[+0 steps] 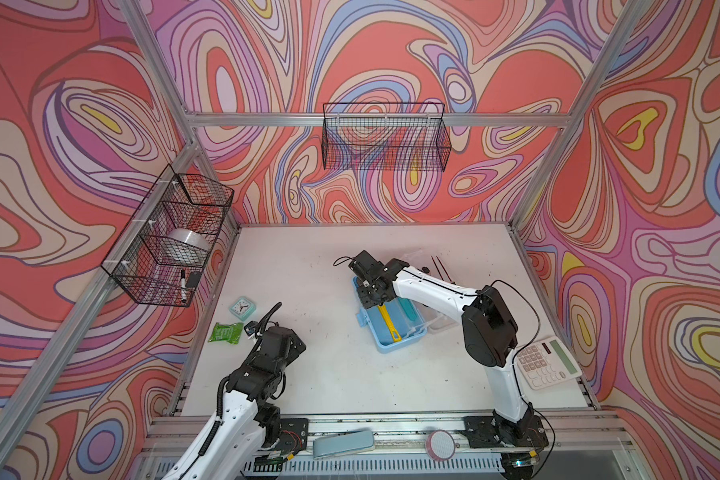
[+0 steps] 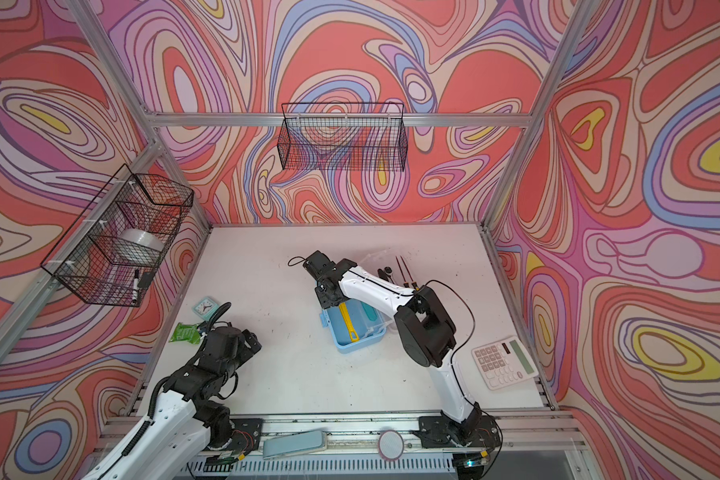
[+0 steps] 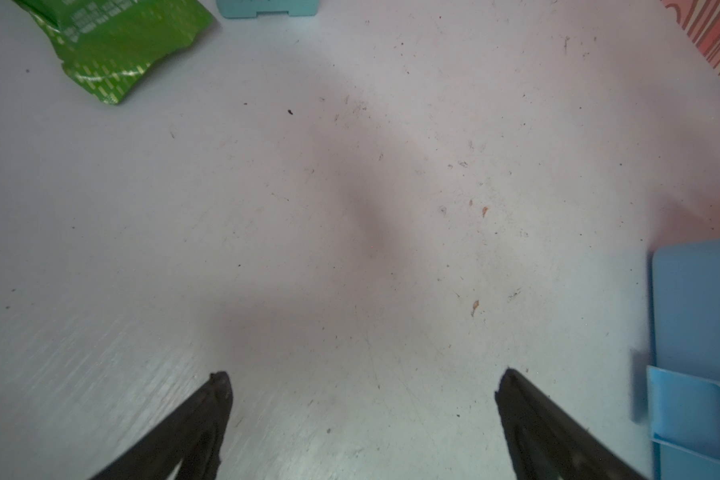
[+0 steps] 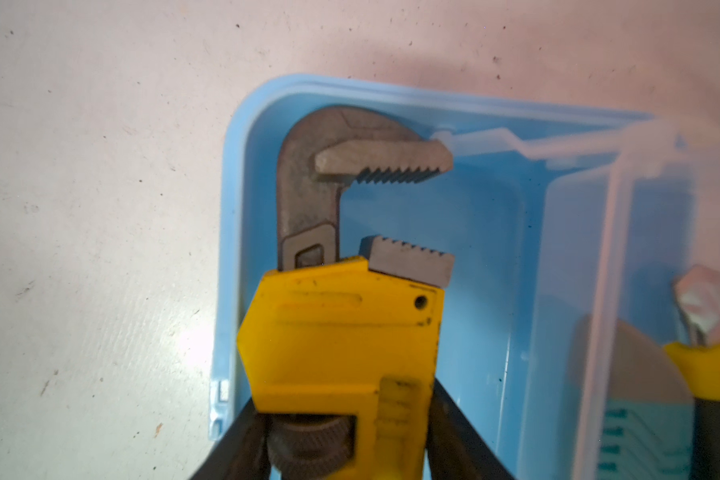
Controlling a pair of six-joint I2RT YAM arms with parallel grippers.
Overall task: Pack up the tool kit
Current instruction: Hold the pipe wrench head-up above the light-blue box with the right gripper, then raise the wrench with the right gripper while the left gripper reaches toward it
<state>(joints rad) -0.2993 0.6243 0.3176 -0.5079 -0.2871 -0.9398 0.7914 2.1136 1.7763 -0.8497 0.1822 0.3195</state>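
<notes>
Clamped between the right gripper's (image 4: 344,432) black fingers (image 4: 454,432), a yellow pipe wrench (image 4: 341,332) is seen in the right wrist view, its grey toothed head inside the tool kit (image 1: 385,340). That light blue box sits open mid-table, near a calculator (image 1: 547,362). A teal-handled tool (image 1: 410,314) lies inside. Spread apart over bare table (image 3: 350,208), the left gripper (image 3: 362,415) is flanked by a green packet (image 3: 117,45) and mint clock (image 1: 242,308).

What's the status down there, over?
Left gripper open, idle. Right gripper shut on yellow metal pipe wrench, inside light blue plastic tool kit. Nothing blocking.
</notes>
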